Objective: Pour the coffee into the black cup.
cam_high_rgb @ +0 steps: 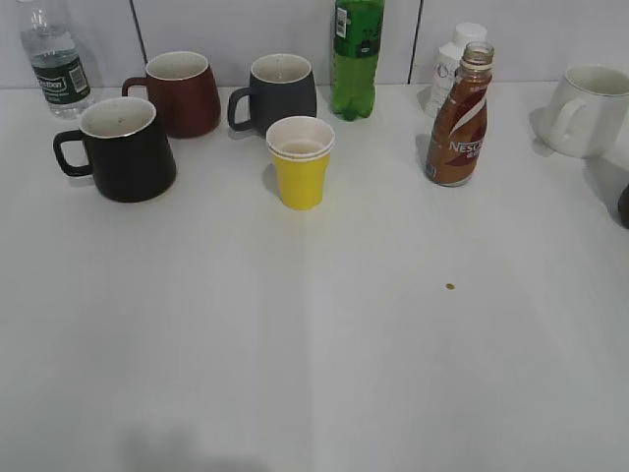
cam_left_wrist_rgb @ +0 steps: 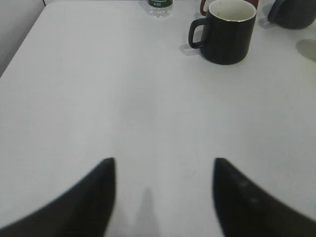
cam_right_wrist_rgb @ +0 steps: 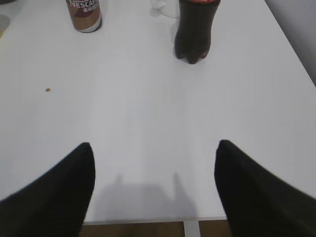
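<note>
Two hands are seen apart above the white counter (cam_high_rgb: 314, 374), each with its fingers spread wide and nothing between them: the left hand (cam_left_wrist_rgb: 164, 197) and the right hand (cam_right_wrist_rgb: 154, 187). The black cup (cam_high_rgb: 126, 149) is set upright at the far left, handle turned left, with the maroon mug (cam_high_rgb: 183, 92) just behind it. The coffee bottle (cam_high_rgb: 460, 118) is placed uncapped at the back, right of centre, well apart from the cup. Between them a yellow cup (cam_high_rgb: 301, 162) is found.
</note>
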{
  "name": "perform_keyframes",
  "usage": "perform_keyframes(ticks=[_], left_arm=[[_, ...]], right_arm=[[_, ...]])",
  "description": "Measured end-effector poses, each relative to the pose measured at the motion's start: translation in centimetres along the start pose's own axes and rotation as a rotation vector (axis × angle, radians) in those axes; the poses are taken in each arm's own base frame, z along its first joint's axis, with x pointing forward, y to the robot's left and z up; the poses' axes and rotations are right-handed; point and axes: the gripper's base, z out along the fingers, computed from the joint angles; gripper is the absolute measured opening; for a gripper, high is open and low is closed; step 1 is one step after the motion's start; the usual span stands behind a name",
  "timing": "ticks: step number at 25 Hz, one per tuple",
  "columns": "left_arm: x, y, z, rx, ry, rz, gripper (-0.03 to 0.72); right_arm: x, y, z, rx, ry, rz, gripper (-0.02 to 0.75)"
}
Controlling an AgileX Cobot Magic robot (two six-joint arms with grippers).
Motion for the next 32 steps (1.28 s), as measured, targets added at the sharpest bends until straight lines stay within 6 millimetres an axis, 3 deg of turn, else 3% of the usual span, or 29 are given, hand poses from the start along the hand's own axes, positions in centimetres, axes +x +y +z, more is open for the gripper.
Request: perform_keyframes(ticks=[2, 4, 11, 18, 25, 29, 32], left_arm=[[-0.1, 0.0, 0.2, -0.001, 0.014, 0.001, 0.611], [-0.3, 0.0, 0.5, -0.002, 0.032, 0.003, 0.641], [-4.3, -0.2, 1.9, 0.004, -0.036, 0.009, 0.632], [-8.2, -0.6, 5.8, 0.020, -0.150, 0.018, 0.600], [-10.8, -1.7, 9.7, 0.088, -0.272, 0.044, 0.587], [-10.6, -2.6, 12.4, 0.130, -0.377, 0.060, 0.587], [-9.0, -2.9, 15.0, 0.145, -0.403, 0.060, 0.587]], right_arm=[[0.0, 0.0, 0.0, 0.000, 0.000, 0.000, 0.589], [0.0, 0.0, 0.0, 0.000, 0.000, 0.000, 0.589], [0.0, 0.0, 0.0, 0.000, 0.000, 0.000, 0.589], [0.0, 0.0, 0.0, 0.000, 0.000, 0.000, 0.589], [0.0, 0.0, 0.0, 0.000, 0.000, 0.000, 0.589], [0.0, 0.0, 0.0, 0.000, 0.000, 0.000, 0.589], [0.0, 0.0, 0.0, 0.000, 0.000, 0.000, 0.589]])
